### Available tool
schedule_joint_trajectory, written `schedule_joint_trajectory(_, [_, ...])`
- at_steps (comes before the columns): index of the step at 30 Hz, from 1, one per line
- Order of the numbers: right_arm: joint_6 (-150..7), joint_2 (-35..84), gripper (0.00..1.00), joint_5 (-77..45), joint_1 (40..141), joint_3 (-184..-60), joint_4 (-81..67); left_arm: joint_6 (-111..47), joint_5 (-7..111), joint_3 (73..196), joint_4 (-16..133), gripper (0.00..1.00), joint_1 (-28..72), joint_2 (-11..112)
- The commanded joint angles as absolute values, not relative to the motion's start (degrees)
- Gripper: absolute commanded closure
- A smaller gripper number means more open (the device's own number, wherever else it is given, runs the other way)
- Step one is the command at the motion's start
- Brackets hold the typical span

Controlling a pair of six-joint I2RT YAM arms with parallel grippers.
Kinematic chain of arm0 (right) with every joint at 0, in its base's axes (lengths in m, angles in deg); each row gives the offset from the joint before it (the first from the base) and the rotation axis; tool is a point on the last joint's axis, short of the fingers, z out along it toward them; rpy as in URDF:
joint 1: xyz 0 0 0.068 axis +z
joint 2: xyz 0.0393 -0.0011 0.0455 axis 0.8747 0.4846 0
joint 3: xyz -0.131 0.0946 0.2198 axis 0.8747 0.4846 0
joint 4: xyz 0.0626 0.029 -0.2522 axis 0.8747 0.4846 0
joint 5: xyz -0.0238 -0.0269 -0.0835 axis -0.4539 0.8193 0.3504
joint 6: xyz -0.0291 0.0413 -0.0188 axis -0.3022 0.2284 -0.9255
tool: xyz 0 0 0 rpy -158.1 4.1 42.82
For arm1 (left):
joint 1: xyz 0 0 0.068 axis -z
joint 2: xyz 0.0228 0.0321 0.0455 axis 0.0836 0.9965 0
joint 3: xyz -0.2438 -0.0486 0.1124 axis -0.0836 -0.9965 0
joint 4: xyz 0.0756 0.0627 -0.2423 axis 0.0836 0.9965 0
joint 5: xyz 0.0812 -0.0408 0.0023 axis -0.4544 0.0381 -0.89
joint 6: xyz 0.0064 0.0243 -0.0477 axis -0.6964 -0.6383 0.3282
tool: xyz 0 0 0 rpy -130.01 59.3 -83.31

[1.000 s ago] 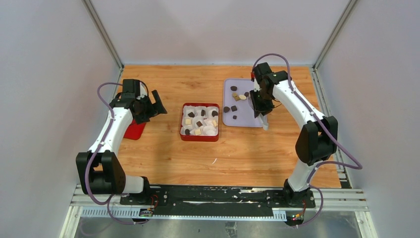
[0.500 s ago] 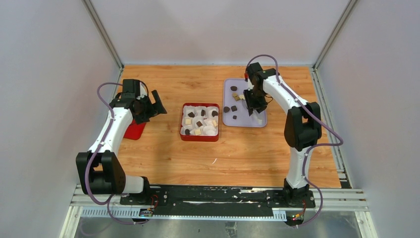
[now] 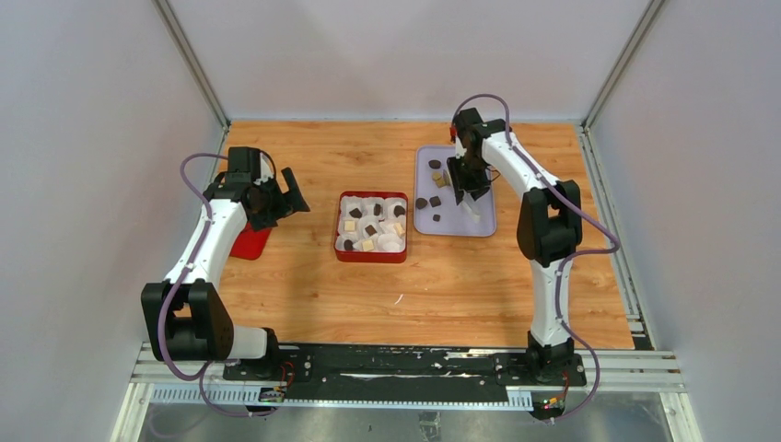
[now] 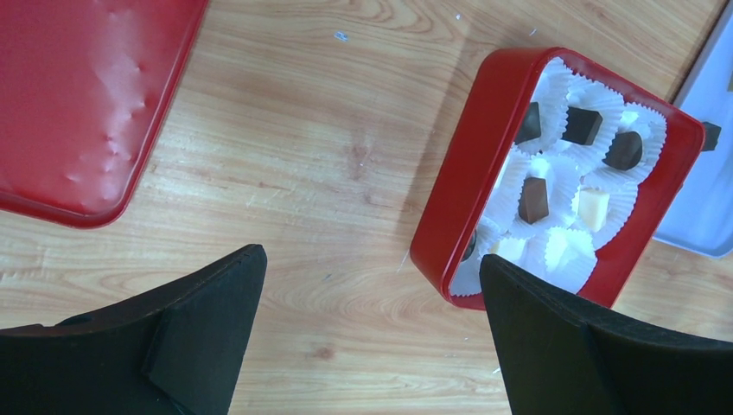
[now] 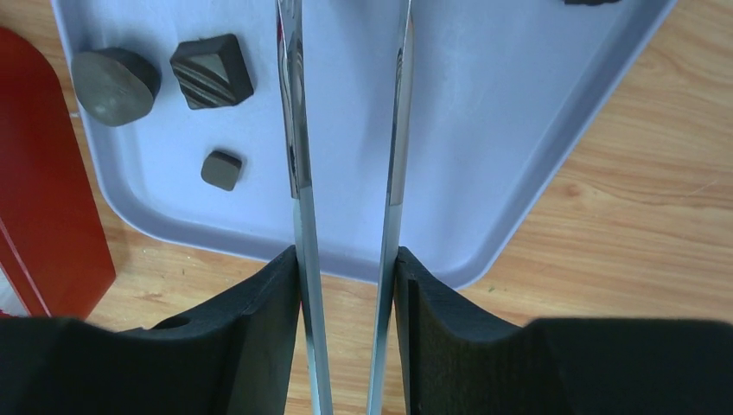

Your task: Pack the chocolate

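Several chocolate pieces point(image 3: 370, 229) sit in white paper cups in the red box point(image 3: 372, 260) at mid-table. More lie on the lavender tray point(image 3: 460, 226): a round piece point(image 5: 115, 74), a ridged square point(image 5: 212, 71) and a small one point(image 5: 221, 169). My right gripper point(image 3: 465, 184) hangs over the tray, shut on metal tongs point(image 5: 298, 130) whose two blades stand apart; their tips run out of the wrist view. My left gripper point(image 4: 372, 259) is open and empty over bare wood, left of the box point(image 4: 458, 199), which holds brown and cream pieces point(image 4: 533, 200).
The red lid point(image 3: 247, 244) lies at the left under my left arm, also in the left wrist view point(image 4: 78, 104). The tray's near edge and the box corner point(image 5: 43, 233) show in the right wrist view. White walls enclose the wooden table.
My right arm has swung left and back over the tray, carrying the tongs with it. My left arm has not moved.
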State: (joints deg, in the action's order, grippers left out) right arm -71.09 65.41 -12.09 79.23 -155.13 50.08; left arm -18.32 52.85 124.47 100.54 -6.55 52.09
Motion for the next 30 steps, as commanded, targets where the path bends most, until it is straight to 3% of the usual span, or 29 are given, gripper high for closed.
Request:
schedule_joint_trajectory(1, [-72.4,68.2,0.55,-12.9,78.4,-159.2,53.2,-18.6,52.4,126.5,101.2,0.00,-6.8,52.2])
schedule_joint_trajectory(4, [-72.4,68.8,0.59,-13.0,78.4,-160.4,53.5,-18.5,52.2,126.7,101.3,0.00,-6.8,52.2])
schedule_joint_trajectory(10, [-71.7,66.3,0.95,-13.1,78.5,-159.4,53.9,-18.4,52.0,126.7,101.2,0.00,-6.8,52.6])
schedule_joint_trajectory(12, [-71.2,64.3,1.00,-13.3,78.4,-157.7,53.7,-18.3,52.1,126.6,101.1,0.00,-6.8,52.8])
schedule_joint_trajectory(30, [-69.9,40.2,1.00,-18.1,83.2,-138.6,54.5,-18.3,54.1,127.7,100.2,0.00,-6.8,55.0])
